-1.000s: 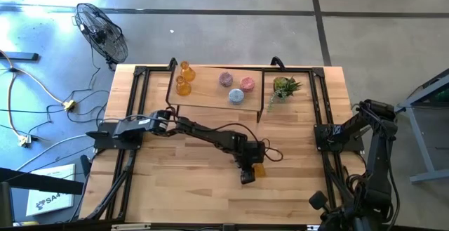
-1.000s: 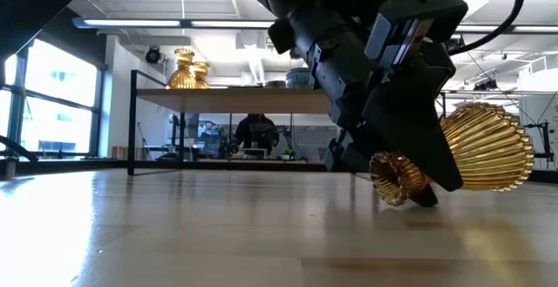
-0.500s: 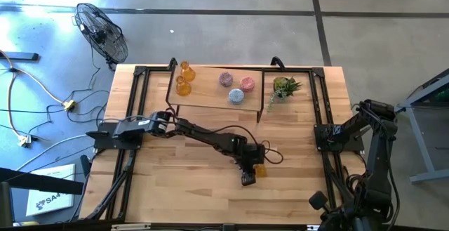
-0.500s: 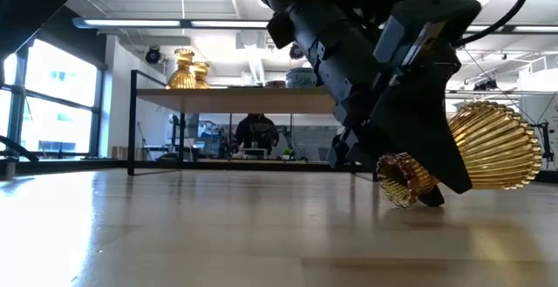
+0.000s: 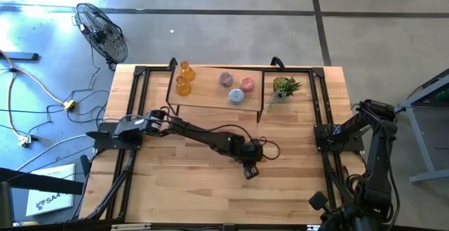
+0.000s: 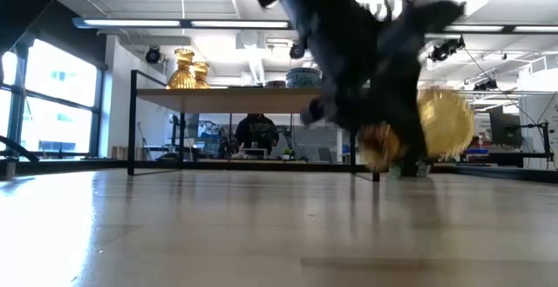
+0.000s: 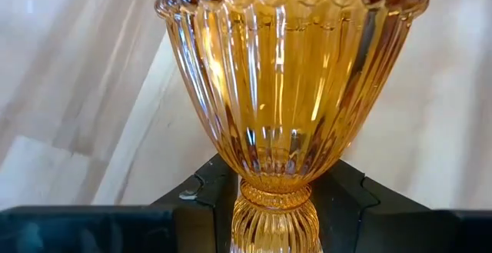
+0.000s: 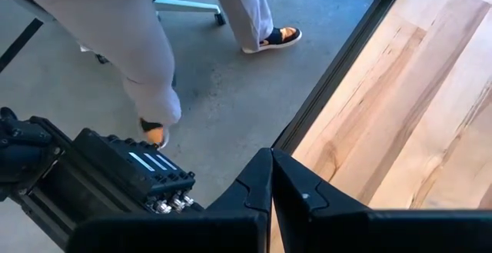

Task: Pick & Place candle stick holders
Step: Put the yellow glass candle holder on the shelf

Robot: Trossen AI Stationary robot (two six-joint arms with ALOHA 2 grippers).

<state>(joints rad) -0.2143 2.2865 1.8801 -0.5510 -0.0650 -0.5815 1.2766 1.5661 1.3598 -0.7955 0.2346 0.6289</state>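
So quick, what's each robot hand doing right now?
Left gripper: shut on the amber candle stick holder.
Right gripper: shut, holding nothing, parked at the table edge.

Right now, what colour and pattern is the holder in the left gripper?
Amber candle stick holder, translucent glass with vertical ribs and a beaded rim; clearest in the left wrist view.

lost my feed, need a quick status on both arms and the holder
Left end effector shut on amber holder, lifted over mid-table. Right end effector shut, parked at the table's front edge. Other holders on shelf. Nothing in the way.
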